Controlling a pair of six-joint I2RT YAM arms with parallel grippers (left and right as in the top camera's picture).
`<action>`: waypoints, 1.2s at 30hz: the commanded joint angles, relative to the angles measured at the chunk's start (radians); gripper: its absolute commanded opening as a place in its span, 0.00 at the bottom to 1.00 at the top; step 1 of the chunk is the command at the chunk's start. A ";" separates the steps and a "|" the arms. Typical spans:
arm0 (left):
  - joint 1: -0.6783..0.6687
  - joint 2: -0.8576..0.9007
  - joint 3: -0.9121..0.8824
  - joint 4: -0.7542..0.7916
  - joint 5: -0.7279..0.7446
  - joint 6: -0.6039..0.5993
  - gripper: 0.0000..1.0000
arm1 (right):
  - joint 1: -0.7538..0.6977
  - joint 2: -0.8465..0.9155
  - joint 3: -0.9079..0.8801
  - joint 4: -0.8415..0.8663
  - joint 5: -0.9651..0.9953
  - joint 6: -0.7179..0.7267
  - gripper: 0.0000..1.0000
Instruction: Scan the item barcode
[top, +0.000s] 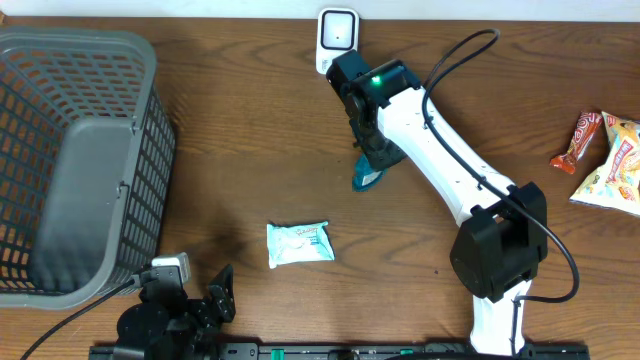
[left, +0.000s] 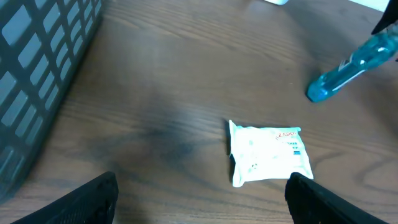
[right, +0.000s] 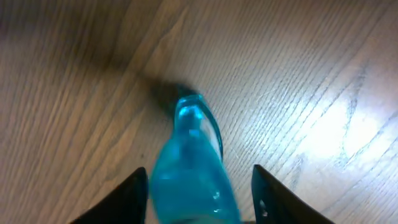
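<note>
Straddling bottle (right: 193, 168): right fingers (right: 127, 202), grip unclear | left fingers (left: 87, 199) spread | packet (top: 299, 243) well apart from basket (top: 152, 170)

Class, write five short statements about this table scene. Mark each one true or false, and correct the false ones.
1. The white packet lies inside the basket. False: it lies on the table, outside the basket.
2. The blue item sits between the fingers of the right claw. True.
3. The left claw is shut on the white packet. False: it is open and empty, and the packet lies apart from it.
4. The scanner stands at the far edge of the table. True.
5. The basket holds several snack bags. False: no bags show in it.
</note>
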 joint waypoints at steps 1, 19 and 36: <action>0.004 -0.001 0.000 -0.001 0.005 0.010 0.86 | 0.014 -0.019 0.003 -0.002 -0.006 0.107 0.50; 0.004 -0.001 0.000 -0.001 0.005 0.010 0.86 | -0.040 -0.170 0.006 -0.002 -0.192 -0.205 0.99; 0.004 -0.001 0.000 -0.001 0.005 0.010 0.86 | -0.063 -0.307 -0.049 -0.008 -0.188 -2.426 0.99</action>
